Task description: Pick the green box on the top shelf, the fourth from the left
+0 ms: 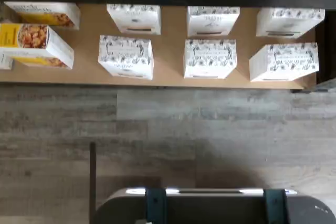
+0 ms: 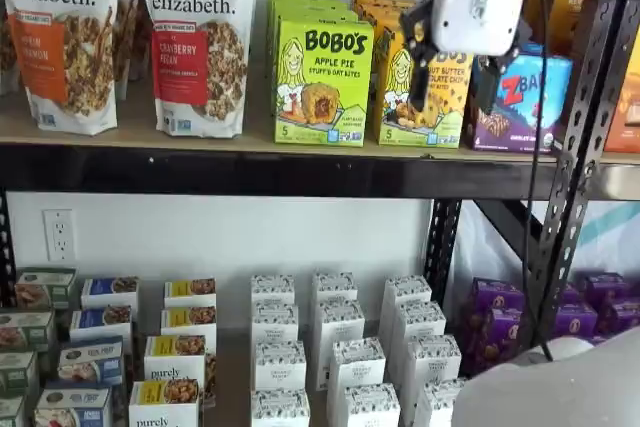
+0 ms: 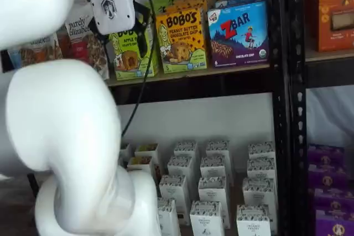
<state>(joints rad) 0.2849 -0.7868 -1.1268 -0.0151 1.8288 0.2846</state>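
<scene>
The green box, a lime Bobo's Apple Pie carton, stands upright at the front of the top shelf, with more green cartons behind it. In a shelf view my gripper hangs in front of the shelf, to the right of the green box and over the yellow box; a gap shows between its two black fingers, so it is open and empty. In a shelf view the gripper overlaps the green box and hides its upper part. The wrist view shows neither of them.
Purely Elizabeth bags stand left of the green box. A yellow Bobo's box and a blue ZBar box stand to its right. A black upright rises at the right. White cartons fill the lower shelf. My white arm fills the left.
</scene>
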